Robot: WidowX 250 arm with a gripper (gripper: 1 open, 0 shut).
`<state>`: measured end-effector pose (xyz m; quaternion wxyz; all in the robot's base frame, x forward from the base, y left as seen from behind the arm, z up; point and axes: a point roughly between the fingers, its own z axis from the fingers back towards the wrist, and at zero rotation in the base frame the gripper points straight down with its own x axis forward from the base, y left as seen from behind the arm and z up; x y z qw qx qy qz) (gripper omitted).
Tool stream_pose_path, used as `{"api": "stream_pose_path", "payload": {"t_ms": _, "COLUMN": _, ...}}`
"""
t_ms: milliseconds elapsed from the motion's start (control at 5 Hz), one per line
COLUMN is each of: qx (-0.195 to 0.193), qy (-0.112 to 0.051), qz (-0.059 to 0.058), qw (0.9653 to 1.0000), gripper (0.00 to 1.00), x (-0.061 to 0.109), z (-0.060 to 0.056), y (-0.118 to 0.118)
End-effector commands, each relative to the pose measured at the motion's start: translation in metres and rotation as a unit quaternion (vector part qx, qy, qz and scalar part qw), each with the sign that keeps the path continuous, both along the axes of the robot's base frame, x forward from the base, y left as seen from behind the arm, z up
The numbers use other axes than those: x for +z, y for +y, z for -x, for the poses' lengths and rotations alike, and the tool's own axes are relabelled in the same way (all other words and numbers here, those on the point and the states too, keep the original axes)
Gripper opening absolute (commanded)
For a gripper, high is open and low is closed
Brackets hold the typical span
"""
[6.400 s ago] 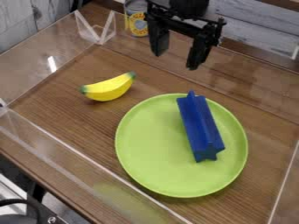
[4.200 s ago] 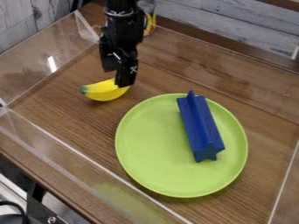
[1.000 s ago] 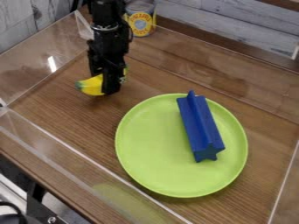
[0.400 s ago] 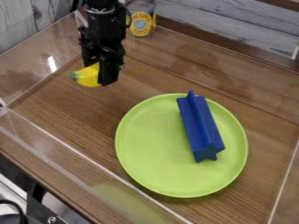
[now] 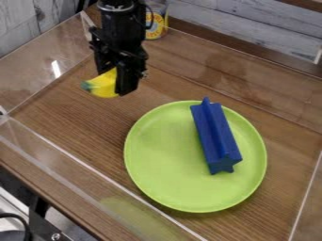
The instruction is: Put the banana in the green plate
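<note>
A small yellow banana (image 5: pixel 101 86) hangs above the wooden table, pinched between the black fingers of my gripper (image 5: pixel 116 81), which is shut on it and points straight down. The banana sticks out to the left of the fingers, and part of it is hidden behind them. The large lime-green plate (image 5: pixel 170 155) lies lower right of the gripper, a short way off.
A long blue block (image 5: pixel 216 136) lies on the right half of the plate. Clear plastic walls (image 5: pixel 38 151) ring the wooden table. A yellow can (image 5: pixel 153 23) stands at the back behind the arm.
The gripper has lifted the banana off the table and carried it slightly right, toward the plate. The plate and blue block have not moved.
</note>
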<state>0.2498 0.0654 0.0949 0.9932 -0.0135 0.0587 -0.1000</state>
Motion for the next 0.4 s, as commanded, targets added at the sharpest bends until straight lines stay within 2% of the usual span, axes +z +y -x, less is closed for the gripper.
{"api": "stream_pose_path", "payload": {"t_ms": 0, "qx": 0.012, "qy": -0.025, "qz": -0.005, "qw": 0.9996, "gripper": 0.0, "x": 0.016, "z": 0.004, "y": -0.011}}
{"api": "stream_pose_path", "payload": {"t_ms": 200, "qx": 0.024, "qy": -0.028, "qz": -0.003, "qw": 0.9993, "gripper": 0.0, "x": 0.019, "z": 0.01, "y": -0.021}}
